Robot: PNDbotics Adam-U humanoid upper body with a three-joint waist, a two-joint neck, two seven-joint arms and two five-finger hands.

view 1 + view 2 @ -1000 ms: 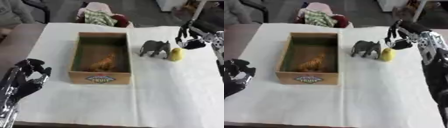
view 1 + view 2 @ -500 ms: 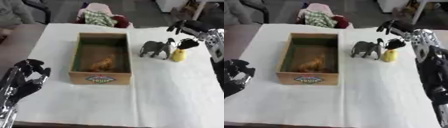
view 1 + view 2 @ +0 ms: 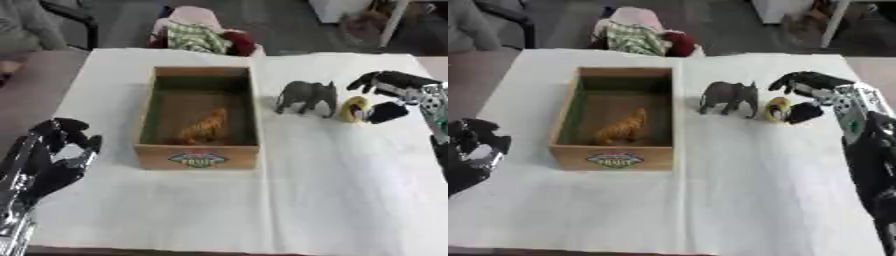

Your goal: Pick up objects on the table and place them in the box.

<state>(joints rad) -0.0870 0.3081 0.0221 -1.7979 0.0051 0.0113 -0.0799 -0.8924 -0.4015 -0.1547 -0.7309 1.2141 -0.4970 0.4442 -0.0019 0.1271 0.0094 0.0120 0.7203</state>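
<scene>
One yellow object (image 3: 353, 109) sits between the open right robot hand's (image 3: 391, 95) fingers.

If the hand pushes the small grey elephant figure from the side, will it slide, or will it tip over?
The small grey elephant figure stands upright on narrow legs, so a high push would probably tip it. It looks like a rigid moulded toy, likely light. On the white tablecloth, a low push may slide it. The right hand is beside it.

Grey elephant (image 3: 307, 96), yellow toy (image 3: 353, 109), orange animal (image 3: 206, 127) in brown box (image 3: 198, 156).
</scene>
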